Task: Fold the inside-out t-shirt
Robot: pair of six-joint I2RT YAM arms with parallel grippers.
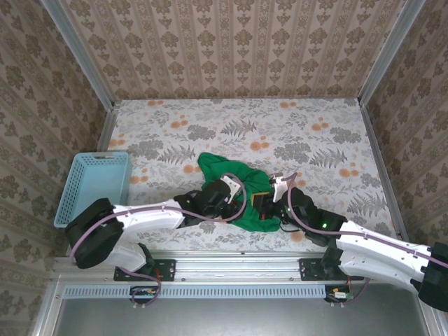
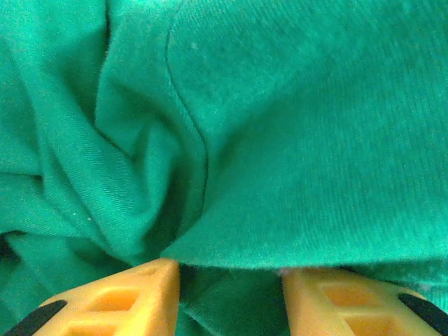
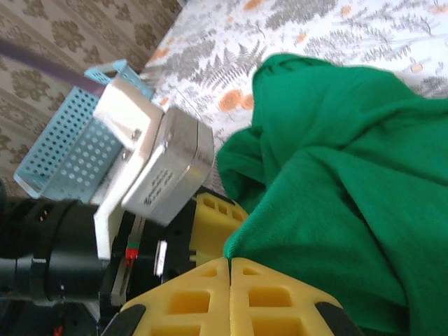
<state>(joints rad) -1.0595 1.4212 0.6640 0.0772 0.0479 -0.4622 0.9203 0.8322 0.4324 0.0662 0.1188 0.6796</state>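
Here, crumpled green t-shirt (image 1: 218,169) on floral table (image 1: 315,140); camera label (image 3: 159,183) illegible

One green t-shirt (image 1: 231,178), one blue basket (image 1: 94,185), two arms (image 1: 150,213) (image 1: 381,252).

T-shirt (image 1: 225,173) on table (image 1: 280,133) at near middle, basket (image 1: 94,185) well left, left gripper (image 2: 229,278) and right gripper (image 3: 229,264) flanking it
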